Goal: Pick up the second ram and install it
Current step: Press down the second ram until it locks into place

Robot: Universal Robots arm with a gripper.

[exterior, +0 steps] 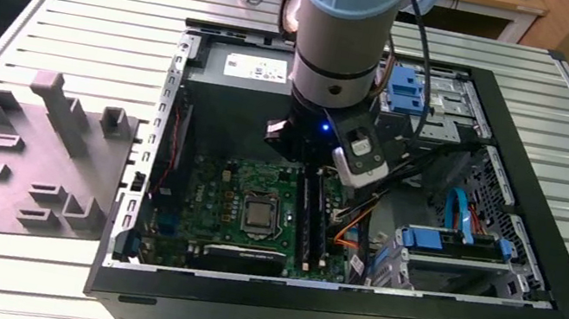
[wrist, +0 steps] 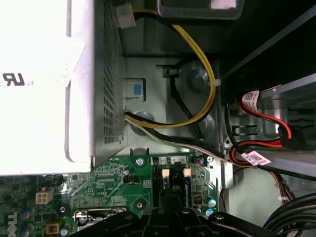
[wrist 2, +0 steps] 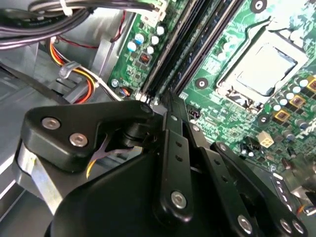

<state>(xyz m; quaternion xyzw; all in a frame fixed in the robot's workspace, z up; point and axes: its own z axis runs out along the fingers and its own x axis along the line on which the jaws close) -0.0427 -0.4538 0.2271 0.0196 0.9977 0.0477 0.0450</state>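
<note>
My gripper reaches down inside the open computer case, over the far end of the black memory slots on the green motherboard. In the second wrist view its black fingers are drawn together to one tip, so the gripper is shut just above the slot ends. The second ram appears as a thin dark stick standing on edge in the slots. I cannot tell whether the tip touches it. The first wrist view shows the slot clips just past the gripper.
The black case wall rings the work area. A white power supply and yellow-black cables lie close behind the slots. The processor socket sits beside them. Blue drive brackets are at the exterior view's right, a grey fixture tray at its left.
</note>
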